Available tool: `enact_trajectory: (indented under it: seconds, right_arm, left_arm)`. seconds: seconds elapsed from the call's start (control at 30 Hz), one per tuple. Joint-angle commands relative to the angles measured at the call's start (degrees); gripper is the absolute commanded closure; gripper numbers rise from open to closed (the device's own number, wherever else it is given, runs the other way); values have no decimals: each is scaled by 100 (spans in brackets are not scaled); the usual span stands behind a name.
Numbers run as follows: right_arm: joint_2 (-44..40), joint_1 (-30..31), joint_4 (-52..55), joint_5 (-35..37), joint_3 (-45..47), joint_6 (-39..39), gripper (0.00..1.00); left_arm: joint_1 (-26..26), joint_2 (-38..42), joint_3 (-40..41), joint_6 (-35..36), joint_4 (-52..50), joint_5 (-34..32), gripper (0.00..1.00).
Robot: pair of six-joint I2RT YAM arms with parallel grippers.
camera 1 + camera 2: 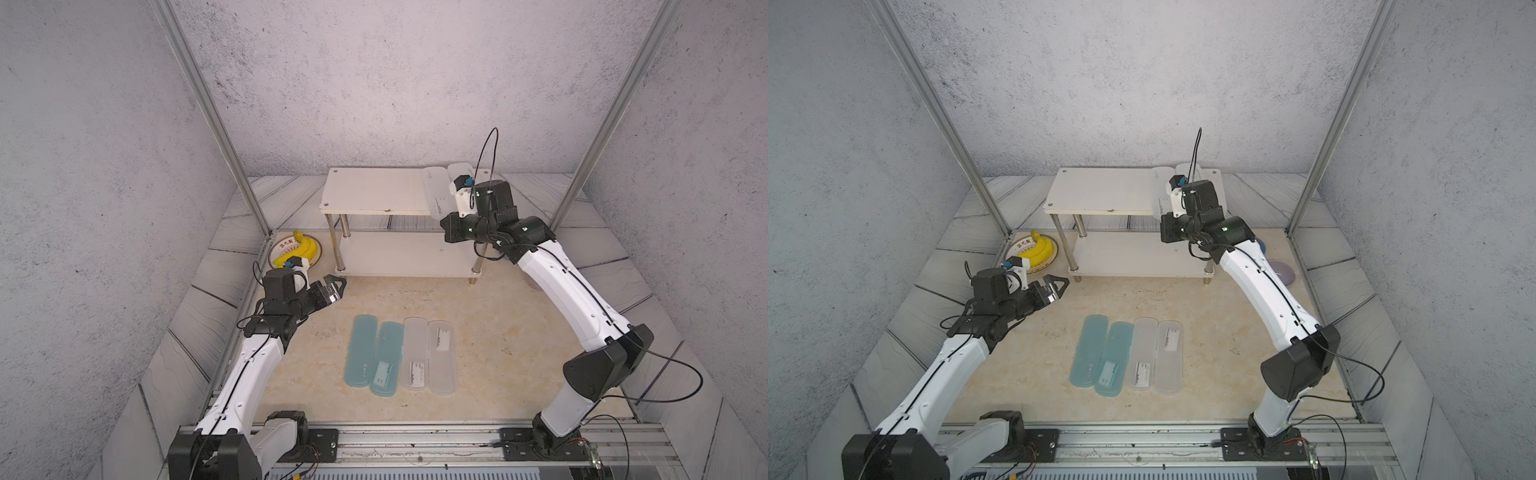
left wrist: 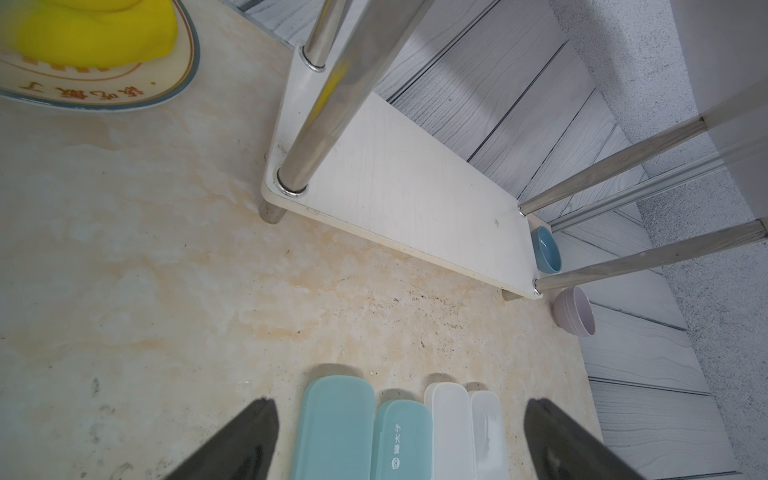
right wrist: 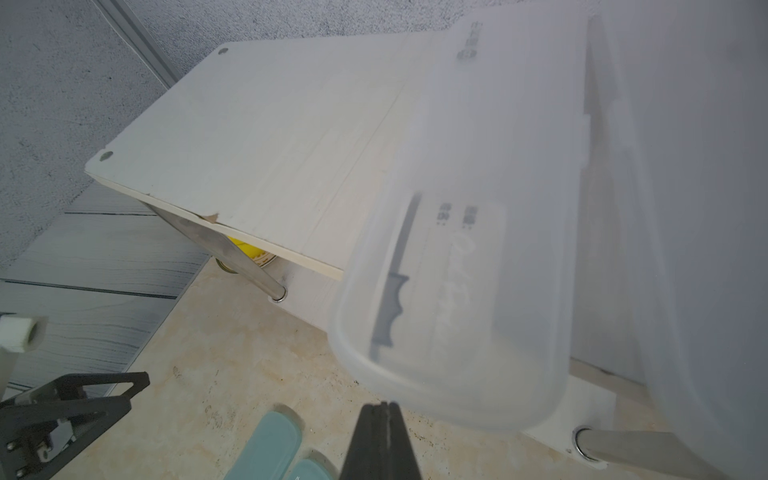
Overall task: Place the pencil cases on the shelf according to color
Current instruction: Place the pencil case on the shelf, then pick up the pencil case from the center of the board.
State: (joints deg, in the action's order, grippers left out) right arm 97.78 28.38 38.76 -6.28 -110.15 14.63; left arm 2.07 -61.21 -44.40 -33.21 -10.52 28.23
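**Right arm.** The right gripper [image 3: 384, 409] has its jaws pressed together with nothing between them. The closed tip sits just beside the rounded near end of the overhanging white case [image 3: 478, 249]. You cannot tell from the wrist view whether they touch.

- That case lies on the top board [image 1: 374, 195] of the shelf, at the end nearest this arm. Its near end pokes past the front edge toward the tool.
- Its long axis runs across the board's depth, roughly in line with the closed fingers, and the far end points away from them.
- The second white case [image 1: 459, 172] lies alongside, off to the gripper's right. It has the same heading but sits further back.

Judgement: closed jaws make a blunt pusher, so the likely aim is to slide the overhang in lengthwise. With the whites gathered up top, the bare lower board [image 1: 407, 253] probably takes the teal.

**Left arm.** The left gripper [image 1: 338, 286] has its jaws wide apart and empty, and it hovers over the table [image 1: 498, 299].

- Four cases lie flat in a row below and behind its tips: two teal cases [image 1: 360, 351] [image 1: 387, 359], then two white table cases [image 1: 414, 353] [image 1: 442, 357].
- Their long axes are parallel and their rounded ends point toward the shelf.
- The cases sit tight side by side. You would likely find the outer teal one easiest to pinch across its width.
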Motion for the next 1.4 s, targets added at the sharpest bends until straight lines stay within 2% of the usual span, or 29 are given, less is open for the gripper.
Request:
enact_trajectory:
  seconds: [0.0,0.13,0.27,0.4,0.57,0.73,0.93,1.07,1.2,1.37]
  right_arm:
    - [72,9,-9,158,-154,-70,100]
    - [-5,10,49,-29,-139,-22,100]
    - [-329,10,242,-130,175,30,84]
    - [-878,23,398,-331,939,108,65]
    - [-1912,150,245,-459,2406,336,41]
    - [-2818,289,-115,-528,3841,950,27]
    - [-3434,613,-405,-442,5518,1905,23]
    - [-3455,1089,-700,-311,6361,2466,19]
    - [-3185,1514,-962,-161,6791,2744,18]
    - [-2568,1986,-994,246,6857,2899,15]
  left_arm:
    - [31,-26,-59,83,-16,-16,1]
    - [31,-23,-46,78,-11,-2,1]
    - [39,-14,-45,80,-12,-6,1]
    - [31,-5,-49,89,-12,-5,1]
    - [39,12,-51,102,-41,-80,1]
    - [37,-10,-58,142,-53,-142,1]
    - [103,-75,-42,107,-107,-79,1]
    - [581,-132,-16,187,-238,-330,1]
    - [1133,-255,-57,264,-550,-642,1]
    - [1247,-179,235,-156,-575,-684,1]
